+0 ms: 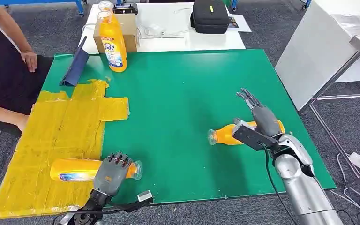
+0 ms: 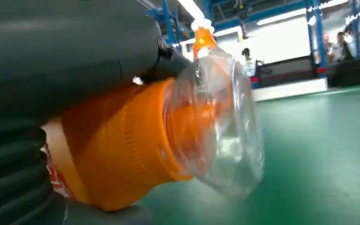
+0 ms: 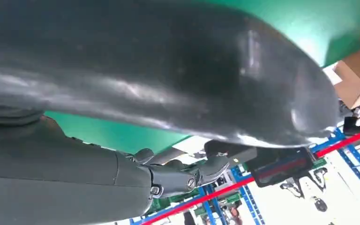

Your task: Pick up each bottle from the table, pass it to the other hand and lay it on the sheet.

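Bottles number four in the head view, all orange: two upright point(image 1: 114, 44) at upper left, where part of a label reading "ide" can be made out; one lying point(image 1: 225, 134) at centre right on the green table point(image 1: 178, 98); and one held by the left hand at lower left above the yellow sheet point(image 1: 65, 122), its clear cap past the sheet's edge. The left hand point(image 1: 112, 172) is seen over that bottle's neck with fingers curled round it; in the left wrist view the orange neck and clear cap point(image 2: 215, 126) are pressed against the hand. The right hand point(image 1: 258, 115) is placed over the centre-right bottle with fingers extended and apart, nothing gripped. A cardboard box point(image 1: 126, 33), one black case point(image 1: 209, 16) and a white table point(image 1: 168, 37) are seen behind, on grey carpet. A person's arm point(image 1: 9, 33) is seen at left.
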`<state>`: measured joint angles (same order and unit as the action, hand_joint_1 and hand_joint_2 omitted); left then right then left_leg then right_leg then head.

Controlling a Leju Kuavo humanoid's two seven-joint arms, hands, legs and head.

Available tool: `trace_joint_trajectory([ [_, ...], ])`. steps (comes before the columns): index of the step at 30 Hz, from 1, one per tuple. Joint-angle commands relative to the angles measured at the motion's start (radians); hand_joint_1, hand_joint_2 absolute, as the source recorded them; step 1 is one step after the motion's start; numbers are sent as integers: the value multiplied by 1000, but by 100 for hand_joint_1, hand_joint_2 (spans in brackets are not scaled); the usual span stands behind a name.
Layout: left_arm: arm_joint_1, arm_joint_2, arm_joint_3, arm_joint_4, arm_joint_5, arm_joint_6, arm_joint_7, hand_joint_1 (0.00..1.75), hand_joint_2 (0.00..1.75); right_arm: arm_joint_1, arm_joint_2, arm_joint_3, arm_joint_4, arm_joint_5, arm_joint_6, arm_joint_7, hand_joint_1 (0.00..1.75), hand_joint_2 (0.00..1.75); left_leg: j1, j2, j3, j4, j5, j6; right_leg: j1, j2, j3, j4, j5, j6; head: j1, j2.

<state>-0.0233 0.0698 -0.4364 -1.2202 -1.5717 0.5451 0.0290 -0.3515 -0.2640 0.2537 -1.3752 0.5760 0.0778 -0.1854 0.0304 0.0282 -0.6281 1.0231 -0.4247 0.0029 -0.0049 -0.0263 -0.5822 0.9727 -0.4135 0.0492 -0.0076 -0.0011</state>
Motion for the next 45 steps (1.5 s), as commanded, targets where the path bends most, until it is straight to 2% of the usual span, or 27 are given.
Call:
trace_joint_trajectory([
  [1, -61, 5, 65, 271, 24, -74, -60, 0, 175, -88, -2, 76, 113, -3, 11, 2, 0, 0, -1, 0, 5, -2, 0, 1, -1, 2, 4, -1, 0, -1, 0, 0],
  [2, -67, 4, 78, 287, 20, -76, -63, 0, 0, -94, -5, 84, 124, -2, 14, 4, 0, 0, -2, -1, 6, -3, 0, 1, -2, 3, 5, 0, -1, -1, 0, 0],
  [4, -74, 11, 99, 297, 21, -75, -70, 0, 0, -127, -33, 124, 161, 13, 42, 13, 0, 0, -2, -3, 7, -3, 0, 1, -2, 1, 7, -1, -2, 1, 0, 0],
  [5, -74, 16, 116, 290, 35, -67, -84, 0, 0, -158, -61, 154, 189, 11, 81, 18, 0, 175, -2, -3, 7, -3, 1, 2, -3, 2, 7, 0, -1, 1, 0, 0],
  [7, -63, 25, 142, 245, 59, -45, -111, 0, 0, -205, -118, 196, 231, -22, 153, 12, 0, 175, -3, -3, 8, -3, 1, 2, -3, 4, 7, 0, -1, 0, 0, 0],
  [8, -53, 29, 156, 212, 76, -35, -128, 0, 0, -213, -144, 211, 238, -36, 170, 3, 0, 175, -2, -6, 9, -2, 1, 1, -2, 0, 9, 0, -2, 1, 0, 0],
  [13, -40, 27, 173, 170, 94, -47, -146, 0, 0, -206, -168, 221, 229, -53, 177, -3, 0, 175, -2, -6, 9, -2, 4, 2, -2, 0, 10, 0, 0, 2, 0, 0],
  [16, -21, 2, 249, 79, 318, -52, -285, 0, 0, -202, -224, 271, 229, -74, 191, 7, 0, 175, -3, -6, 9, -2, 4, 3, -4, 0, 10, 1, -1, 2, 0, 0],
  [20, -14, -38, 378, -83, 742, -259, -501, 0, 0, -202, -274, 321, 274, -95, 203, 2, 0, 175, -2, -10, 6, 0, 4, 3, -2, -5, 8, 1, -1, 3, 0, 0],
  [22, -17, -50, 418, -125, 847, -340, -537, 0, 0, -214, -270, 338, 311, -89, 198, 1, 0, 175, -3, -11, 6, 0, 4, 4, -4, -5, 8, 2, -2, 3, 0, 0],
  [25, -34, -86, 498, -175, 1121, -538, -594, 0, 0, -268, -247, 390, 411, -65, 200, -2, 0, 175, -3, -8, 3, 0, 4, 4, -4, -2, 4, 2, -1, 3, 0, 0],
  [26, -40, -92, 518, -187, 1178, -585, -601, 0, 0, -282, -237, 400, 445, -65, 199, -7, 0, 175, -2, -7, 1, 0, 4, 3, -2, -3, 3, 1, 0, 3, 0, 0],
  [28, -43, -90, 522, -191, 1182, -591, -599, 0, 0, -285, -234, 403, 454, -65, 199, -9, 0, 175, -3, -6, 3, 0, 4, 3, -4, 0, 4, 2, 0, 2, 0, 0],
  [31, -41, -93, 522, -190, 1181, -589, -600, 0, 0, -285, -234, 403, 456, -65, 198, -11, 0, 175, -3, -8, 3, -1, 5, 3, -4, -3, 4, 1, -1, 3, 0, 0],
  [36, -37, -112, 556, -244, 1374, -751, -582, 0, 0, -306, -250, 460, 549, -32, 179, -13, 0, 175, -3, -8, 2, -1, 4, 3, -3, -4, 4, 1, -1, 3, 0, 0],
  [39, -23, -110, 550, -271, 1386, -762, -578, 0, 0, -301, -257, 464, 577, -5, 147, -12, 0, 175, -3, -10, 3, -1, 4, 3, -4, -5, 5, 1, -2, 3, 0, 0],
  [42, -6, -110, 541, -298, 1398, -775, -576, 0, 0, -303, -222, 450, 662, 83, 58, 18, 0, 175, -3, -9, 3, -1, 4, 3, -4, -4, 5, 1, -1, 3, 0, 0],
  [45, -21, -105, 528, -290, 1408, -784, -571, 0, 0, -306, -210, 448, 750, 111, 75, 5, 0, 175, -4, -8, 5, -2, 4, 3, -4, -3, 6, 0, -1, 2, 0, 0],
])
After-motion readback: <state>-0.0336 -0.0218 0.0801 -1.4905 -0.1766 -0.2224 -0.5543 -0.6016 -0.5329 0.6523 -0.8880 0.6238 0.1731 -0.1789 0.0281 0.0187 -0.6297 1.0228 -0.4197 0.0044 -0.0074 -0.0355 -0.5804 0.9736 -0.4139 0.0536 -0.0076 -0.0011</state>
